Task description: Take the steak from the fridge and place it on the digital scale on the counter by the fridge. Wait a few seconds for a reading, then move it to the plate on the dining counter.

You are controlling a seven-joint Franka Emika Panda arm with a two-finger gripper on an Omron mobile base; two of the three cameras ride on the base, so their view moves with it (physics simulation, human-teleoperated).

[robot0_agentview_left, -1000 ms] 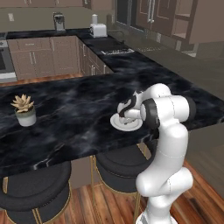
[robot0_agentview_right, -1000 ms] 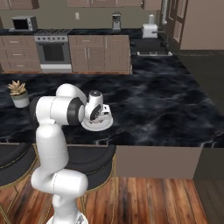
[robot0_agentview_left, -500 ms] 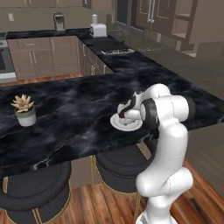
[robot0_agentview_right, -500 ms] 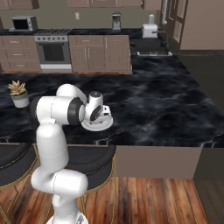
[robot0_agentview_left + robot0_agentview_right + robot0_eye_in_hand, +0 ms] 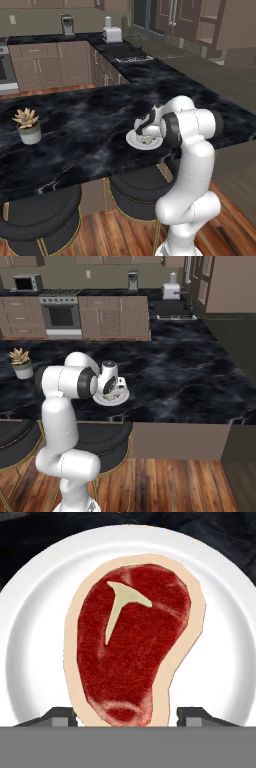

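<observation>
The dining tabletop (image 5: 90, 125) is a wide black marbled stone surface, and behind it the kitchen has brown cabinets (image 5: 117, 316), an oven (image 5: 60, 315) and a microwave (image 5: 27, 282) along the far wall. Most of the stone is bare, with much open room to the right of the arm and toward the far edge. Round black stools (image 5: 42, 220) stand under the near edge. A small potted plant (image 5: 28, 126) stands well apart to the left. The white plate (image 5: 45, 602) lies near the near edge of the tabletop, and the steak (image 5: 130, 642) lies flat on it, inside the rim. The hand (image 5: 125, 714) hangs just above the plate, its two fingertips (image 5: 60, 716) apart on both sides of the steak's narrow end, not pressing it.
</observation>
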